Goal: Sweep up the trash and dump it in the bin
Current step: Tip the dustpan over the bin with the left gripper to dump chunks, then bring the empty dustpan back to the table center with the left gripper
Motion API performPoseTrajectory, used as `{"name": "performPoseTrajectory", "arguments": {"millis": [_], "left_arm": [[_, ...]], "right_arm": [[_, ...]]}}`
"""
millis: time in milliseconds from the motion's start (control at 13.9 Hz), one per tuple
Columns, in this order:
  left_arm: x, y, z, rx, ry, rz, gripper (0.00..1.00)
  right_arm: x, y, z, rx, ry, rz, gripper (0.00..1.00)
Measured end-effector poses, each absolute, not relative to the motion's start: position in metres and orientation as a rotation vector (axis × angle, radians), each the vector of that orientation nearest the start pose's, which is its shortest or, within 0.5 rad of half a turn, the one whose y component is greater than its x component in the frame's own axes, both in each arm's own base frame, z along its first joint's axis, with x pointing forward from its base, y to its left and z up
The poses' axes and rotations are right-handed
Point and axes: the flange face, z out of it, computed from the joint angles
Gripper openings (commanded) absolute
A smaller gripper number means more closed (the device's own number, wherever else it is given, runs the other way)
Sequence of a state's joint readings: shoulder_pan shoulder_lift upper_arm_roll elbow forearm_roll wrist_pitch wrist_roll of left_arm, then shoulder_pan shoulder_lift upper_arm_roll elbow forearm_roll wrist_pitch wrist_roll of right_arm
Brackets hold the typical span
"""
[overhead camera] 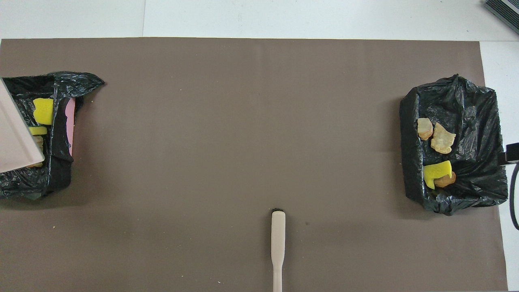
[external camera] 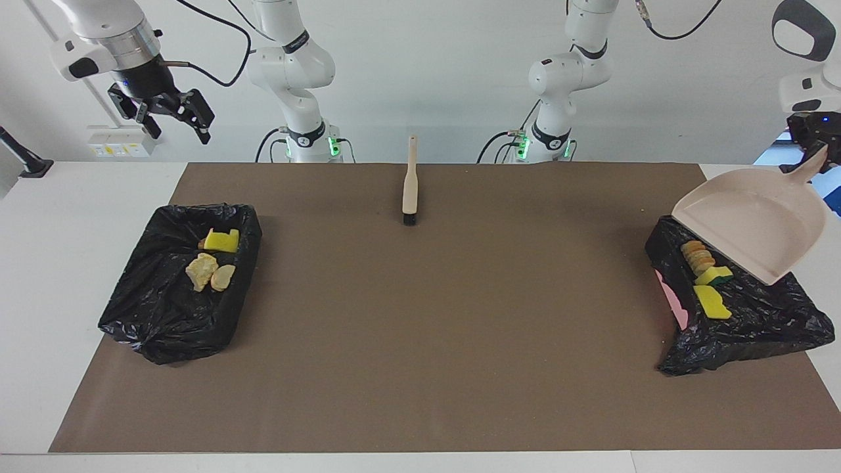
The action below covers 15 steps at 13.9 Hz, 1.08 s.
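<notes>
left gripper (external camera: pixel 813 154) clenched on beige plastic dustpan (external camera: pixel 749 220) (tilted) over black-lined bin (external camera: pixel 755 322) | right gripper (external camera: pixel 172 117) released, raised | trash (external camera: pixel 706 276) in bins

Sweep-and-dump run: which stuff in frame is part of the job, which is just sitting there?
Job:
- trash in the bin at the right arm's end
- trash in the bin at the left arm's end
- dustpan, held by the left hand over that bin
- brush, lying on the mat near the robots
- right hand, raised, open

Just there:
- brown mat
- wall socket box
</notes>
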State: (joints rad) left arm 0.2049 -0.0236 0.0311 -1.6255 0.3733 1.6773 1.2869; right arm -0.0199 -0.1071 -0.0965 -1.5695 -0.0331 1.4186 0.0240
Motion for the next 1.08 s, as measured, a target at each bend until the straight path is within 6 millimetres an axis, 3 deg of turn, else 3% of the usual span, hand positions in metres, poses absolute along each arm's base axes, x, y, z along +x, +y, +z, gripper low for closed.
{"name": "performPoseTrajectory", "arguments": {"millis": [144,431,646,1077], "left_arm": [[0.533,0.12,0.611,-2.576,1.293,0.232,0.0],[0.525,0.011,0.57,-2.779,0.976,0.207,0.0],[0.517,-0.052,0.551,-2.91,0.749,0.179,0.0],[0.504,-0.189,0.509,-3.055,0.365,0.027,0.0]], "right_arm": [[0.5,-0.064,0.669,-3.154,0.222,0.072,1.0],[0.502,-0.05,0.669,-3.159,0.182,0.072,1.0],[0.502,-0.049,0.669,-3.16,0.178,0.072,1.0],[0.502,-0.049,0.669,-3.16,0.178,0.072,1.0]]}}
